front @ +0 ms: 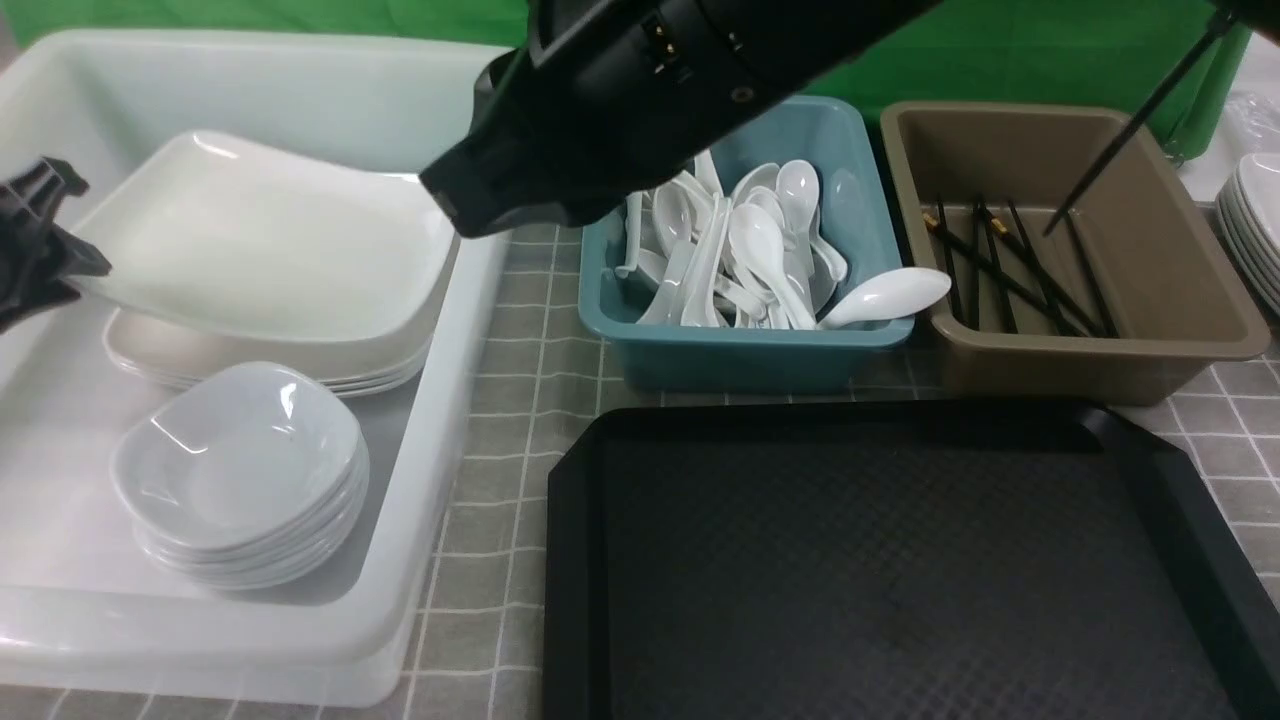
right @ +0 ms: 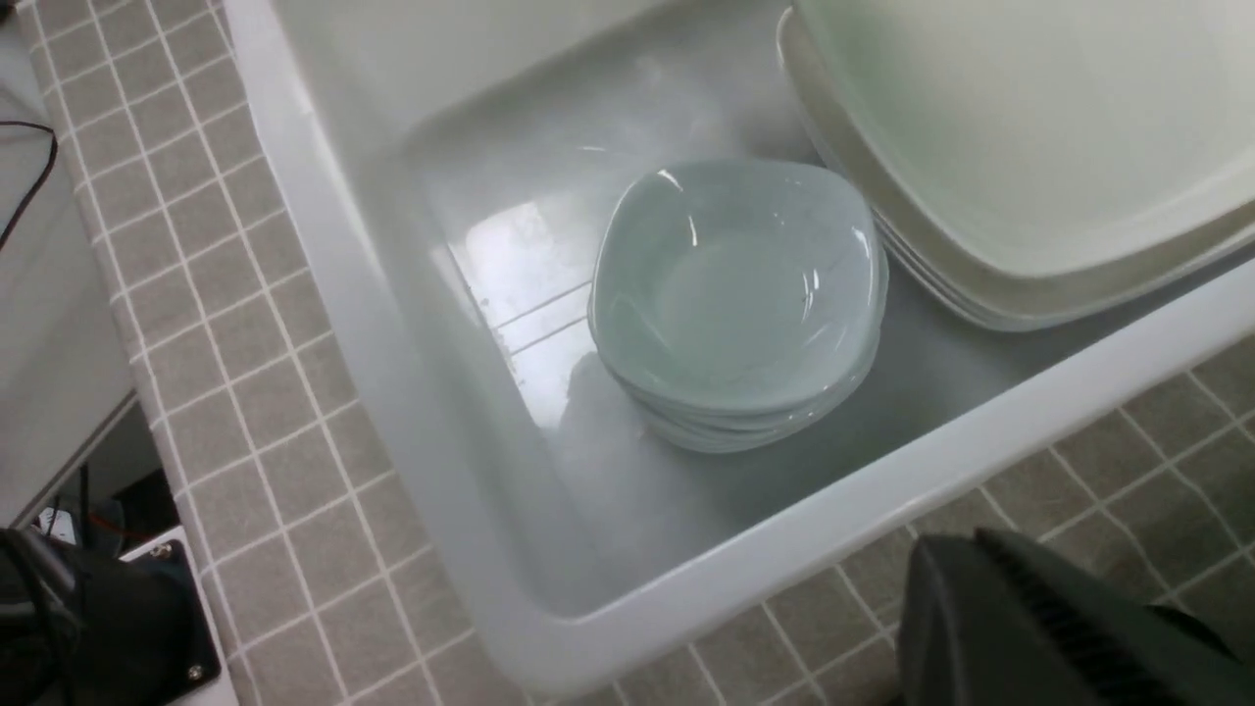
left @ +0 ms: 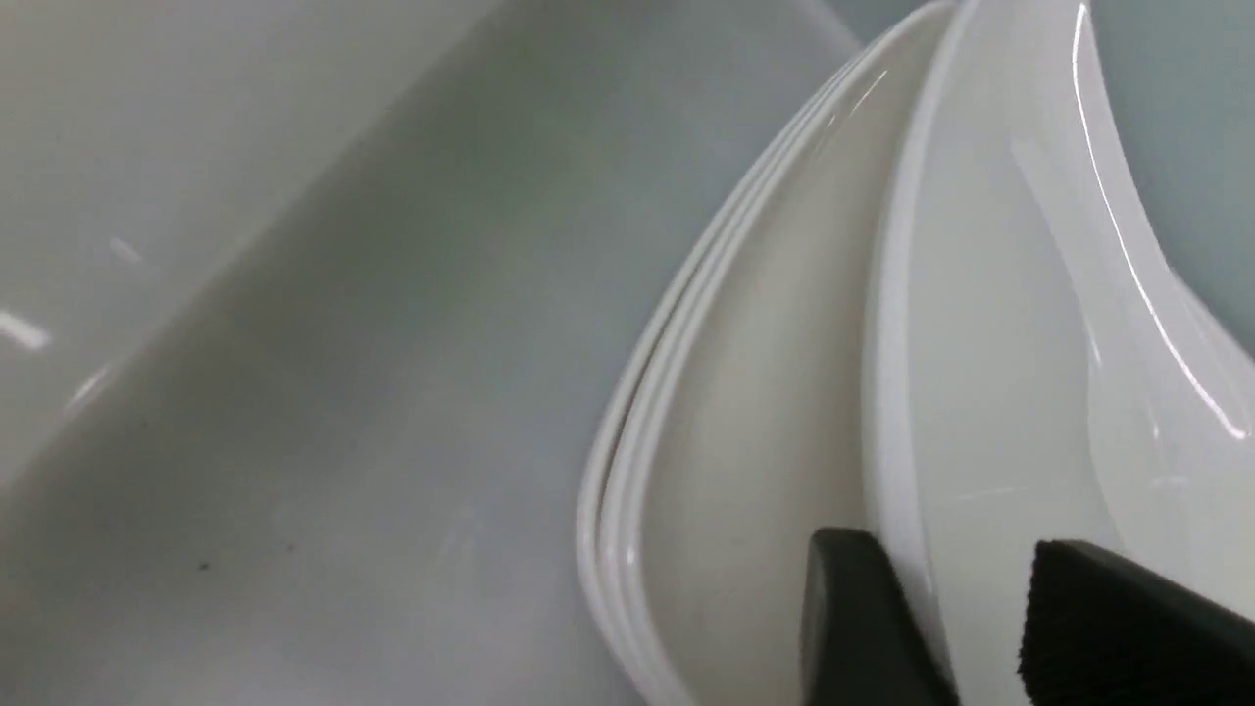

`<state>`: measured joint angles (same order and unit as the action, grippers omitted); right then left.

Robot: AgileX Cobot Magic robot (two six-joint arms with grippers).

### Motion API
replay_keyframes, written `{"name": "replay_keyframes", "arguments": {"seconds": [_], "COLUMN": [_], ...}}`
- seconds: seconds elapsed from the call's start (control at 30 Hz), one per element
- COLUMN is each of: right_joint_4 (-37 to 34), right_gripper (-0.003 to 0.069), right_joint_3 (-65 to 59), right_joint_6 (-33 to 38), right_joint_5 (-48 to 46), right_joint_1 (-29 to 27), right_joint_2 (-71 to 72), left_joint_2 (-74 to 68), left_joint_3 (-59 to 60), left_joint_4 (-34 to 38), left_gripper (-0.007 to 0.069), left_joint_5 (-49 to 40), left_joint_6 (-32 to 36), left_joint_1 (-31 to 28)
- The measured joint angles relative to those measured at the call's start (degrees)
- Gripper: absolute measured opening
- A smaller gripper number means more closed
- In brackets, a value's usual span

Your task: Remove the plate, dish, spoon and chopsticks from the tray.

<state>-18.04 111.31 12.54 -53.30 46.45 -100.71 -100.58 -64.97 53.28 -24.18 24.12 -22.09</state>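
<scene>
The large white plate lies tilted on a stack of like plates inside the white tub. My left gripper is at its left edge. In the left wrist view the plate has its rim between the jaws of the left gripper, which stand apart with a gap on one side. Small dishes sit stacked in the same tub. Spoons fill the teal tub and chopsticks lie in the brown tub. The black tray is bare. My right gripper is shut and holds nothing.
The teal tub and the brown tub stand behind the tray; one spoon rests across the teal rim. The right arm reaches across above the tubs. More white plates are stacked at the far right.
</scene>
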Motion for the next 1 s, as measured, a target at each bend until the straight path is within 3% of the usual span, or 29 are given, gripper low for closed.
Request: {"name": "replay_keyframes", "arguments": {"seconds": [0.13, 0.37, 0.47, 0.63, 0.67, 0.7, 0.87, 0.97, 1.0], "right_joint_4": [0.0, 0.06, 0.8, 7.87, 11.24, 13.66, 27.98, 33.74, 33.98], "right_gripper": [0.0028, 0.0028, 0.0027, 0.0027, 0.0027, 0.0027, 0.0027, 0.0027, 0.0027], "right_joint_3": [0.0, 0.0, 0.0, -0.09, -0.67, -1.56, -12.68, -23.77, -24.66], "right_joint_6": [-0.97, -2.62, -2.67, -5.61, -7.34, -8.53, -17.57, -22.35, -22.56], "right_joint_5": [-1.94, -3.62, -3.62, -3.42, -2.83, -2.06, 5.56, 12.75, 13.3], "right_joint_1": [0.0, 0.0, 0.0, 0.0, 0.0, 0.0, 0.0, 0.0, 0.0], "right_joint_2": [0.0, 0.21, 1.21, 7.37, 10.79, 13.01, 26.06, 35.18, 35.91], "left_joint_2": [0.0, 2.13, 4.8, 13.97, 18.8, 21.74, 34.62, 42.6, 43.16], "left_joint_3": [0.0, -0.31, -0.88, -3.31, -3.6, -3.69, -3.73, -3.12, -2.96], "left_joint_4": [-7.84, -12.56, -12.25, -7.04, -5.81, -5.65, -9.5, -16.32, -16.81], "left_gripper": [0.0412, 0.0443, 0.0398, 0.017, 0.0072, 0.0038, 0.0002, 0.0, 0.0], "left_joint_5": [-1.89, -6.03, -8.41, -14.72, -16.1, -16.68, -17.82, -18.57, -18.57], "left_joint_6": [-2.56, -3.11, -3.05, 4.27, 7.44, 9.03, 11.95, 9.58, 9.22], "left_joint_1": [0.0, 0.12, 0.51, 6.38, 11.05, 14.71, 29.4, 38.0, 38.47]}}
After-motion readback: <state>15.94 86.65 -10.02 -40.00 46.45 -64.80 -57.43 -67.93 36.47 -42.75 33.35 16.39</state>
